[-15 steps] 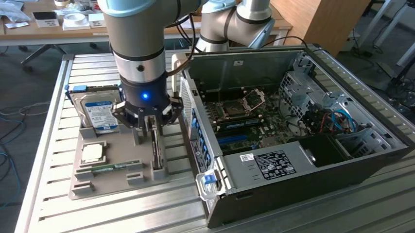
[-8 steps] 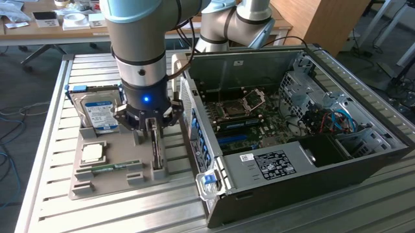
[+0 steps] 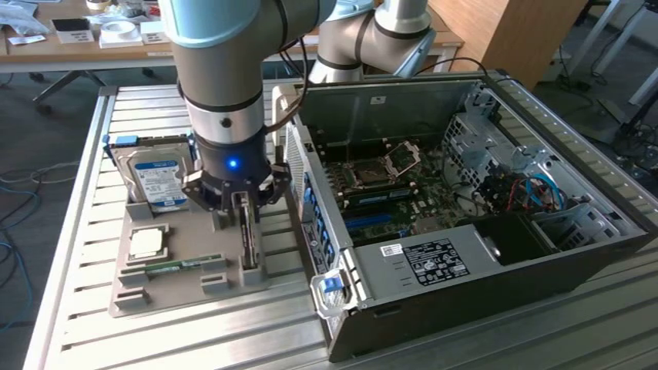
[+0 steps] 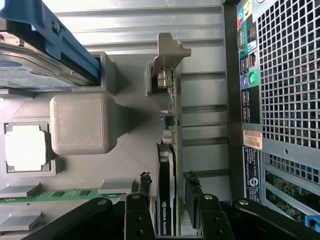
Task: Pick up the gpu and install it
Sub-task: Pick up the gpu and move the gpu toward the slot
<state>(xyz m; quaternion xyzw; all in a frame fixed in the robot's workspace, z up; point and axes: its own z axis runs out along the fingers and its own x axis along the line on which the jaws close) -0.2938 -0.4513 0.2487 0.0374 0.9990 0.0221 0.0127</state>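
The gpu point(image 3: 248, 235) stands on edge in a slot of the grey holder tray point(image 3: 169, 299), a thin dark card with a metal bracket point(image 4: 170, 54) at one end. My gripper point(image 3: 239, 206) hangs straight over it, lowered so that it straddles the card. In the wrist view the gpu point(image 4: 166, 165) runs between the two black fingers point(image 4: 145, 187), with a narrow gap on each side. The gripper point(image 4: 168, 189) is open and is not squeezing the card.
The tray also holds a silver hard drive point(image 3: 157, 179), a CPU point(image 3: 149, 242) and a green memory stick point(image 3: 169, 267). The open computer case point(image 3: 468, 258) lies close on the exterior view's right, motherboard point(image 3: 386, 196) exposed, with its rear panel point(image 4: 282, 100) beside the tray.
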